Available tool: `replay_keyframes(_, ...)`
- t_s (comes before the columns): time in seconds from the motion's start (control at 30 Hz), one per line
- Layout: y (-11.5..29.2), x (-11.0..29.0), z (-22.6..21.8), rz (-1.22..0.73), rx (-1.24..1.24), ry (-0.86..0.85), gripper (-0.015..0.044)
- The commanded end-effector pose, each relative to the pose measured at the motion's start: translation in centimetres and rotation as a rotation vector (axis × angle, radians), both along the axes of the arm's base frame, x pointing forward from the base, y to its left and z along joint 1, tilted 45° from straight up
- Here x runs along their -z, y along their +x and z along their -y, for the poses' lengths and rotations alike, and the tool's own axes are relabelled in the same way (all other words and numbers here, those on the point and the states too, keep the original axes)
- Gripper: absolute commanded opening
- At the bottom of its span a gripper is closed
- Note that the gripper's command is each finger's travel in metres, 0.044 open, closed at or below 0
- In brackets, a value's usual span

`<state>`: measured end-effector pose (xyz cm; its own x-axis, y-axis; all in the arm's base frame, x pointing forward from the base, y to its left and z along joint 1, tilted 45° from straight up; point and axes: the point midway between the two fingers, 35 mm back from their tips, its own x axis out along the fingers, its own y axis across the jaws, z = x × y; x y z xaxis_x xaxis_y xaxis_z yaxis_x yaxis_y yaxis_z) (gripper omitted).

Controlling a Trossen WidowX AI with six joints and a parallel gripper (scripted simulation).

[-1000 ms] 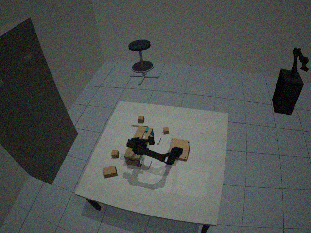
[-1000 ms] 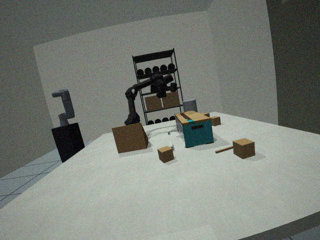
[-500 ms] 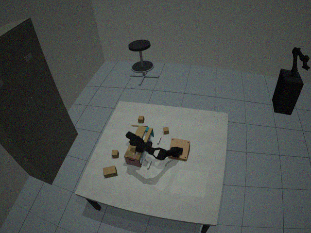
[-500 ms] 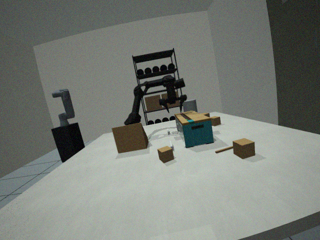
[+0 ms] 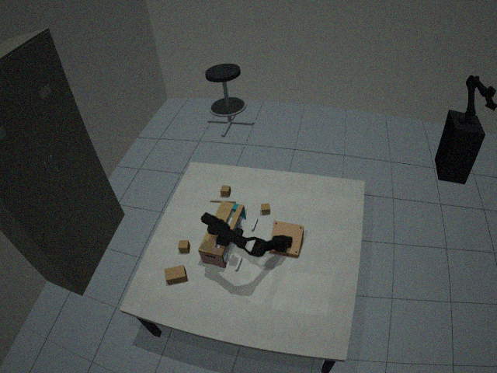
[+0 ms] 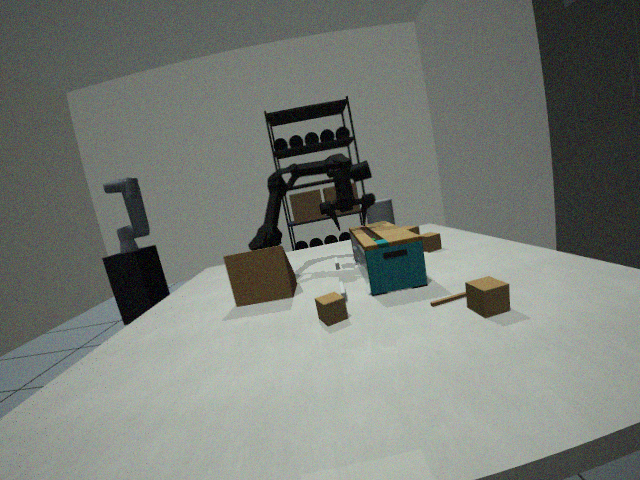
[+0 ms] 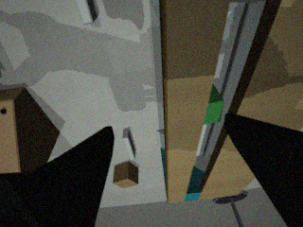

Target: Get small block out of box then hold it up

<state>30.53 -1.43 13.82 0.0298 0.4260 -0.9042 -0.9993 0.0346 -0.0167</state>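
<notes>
Top view: a white square table [image 5: 304,280] stands on grey tiles, carrying one clear-fronted box [image 5: 220,236], four loose tan cubes and one flat wooden plate.

Exterior view: the box [image 6: 395,263] shows teal walls and a plank lid; the end effector [image 6: 347,212] hovers above it, fingers spread, empty.

Wrist view: the green block [image 7: 214,108] sits in the box's slot.

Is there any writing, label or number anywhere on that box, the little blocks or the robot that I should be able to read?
None: no view shows any readable text.
The teal box carries only a dark slot on its side, no lettering.
The small brown blocks are plain.
The black arm and its open hand show no brand mark.
</notes>
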Motion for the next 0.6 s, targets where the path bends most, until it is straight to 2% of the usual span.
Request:
replay_keyframes(0.0,0.0,0.5,-0.6,-0.003,0.002,0.003,0.0400)
replay_keyframes(0.57,0.1,2.5,-2.5,-0.002,0.002,0.004,0.0400)
